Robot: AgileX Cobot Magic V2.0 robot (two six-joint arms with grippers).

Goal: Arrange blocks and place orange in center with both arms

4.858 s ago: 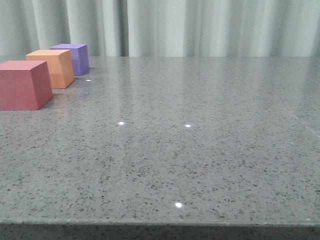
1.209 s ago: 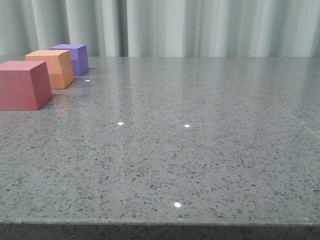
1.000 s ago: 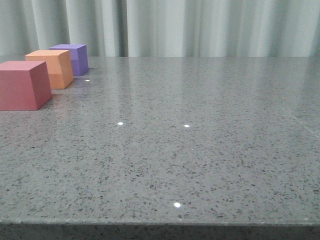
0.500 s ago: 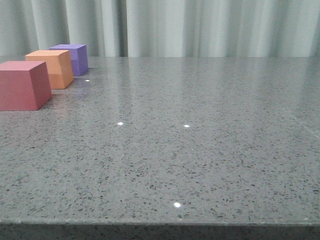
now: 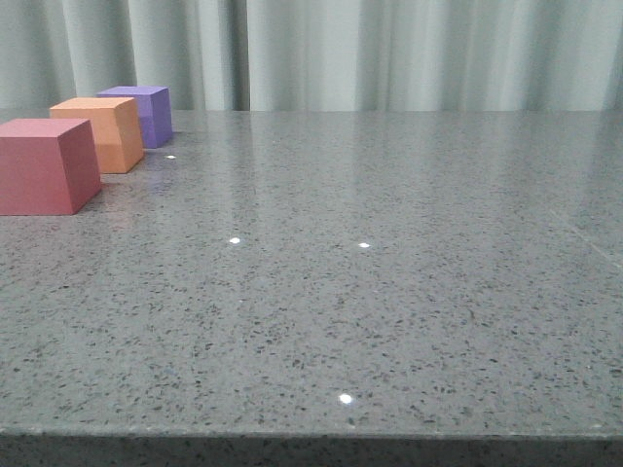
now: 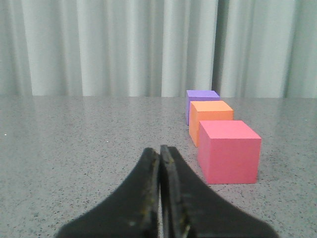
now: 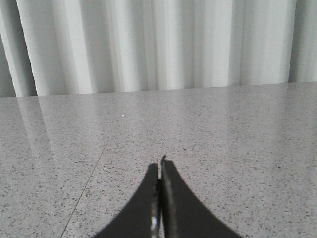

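Three cubes stand in a row at the far left of the grey table: the pinkish-red cube (image 5: pixel 44 163) nearest, the orange cube (image 5: pixel 101 132) in the middle, the purple cube (image 5: pixel 140 113) farthest. They also show in the left wrist view: pinkish-red (image 6: pixel 229 151), orange (image 6: pixel 210 118), purple (image 6: pixel 200 96). My left gripper (image 6: pixel 160 148) is shut and empty, low over the table, short of the pinkish-red cube and to one side of it. My right gripper (image 7: pixel 161 164) is shut and empty over bare table; no cube shows in its view. Neither gripper shows in the front view.
The speckled grey table (image 5: pixel 370 292) runs to a front edge at the bottom of the front view. A pale pleated curtain (image 5: pixel 389 49) hangs behind its far edge. A thin seam (image 7: pixel 89 183) crosses the tabletop in the right wrist view.
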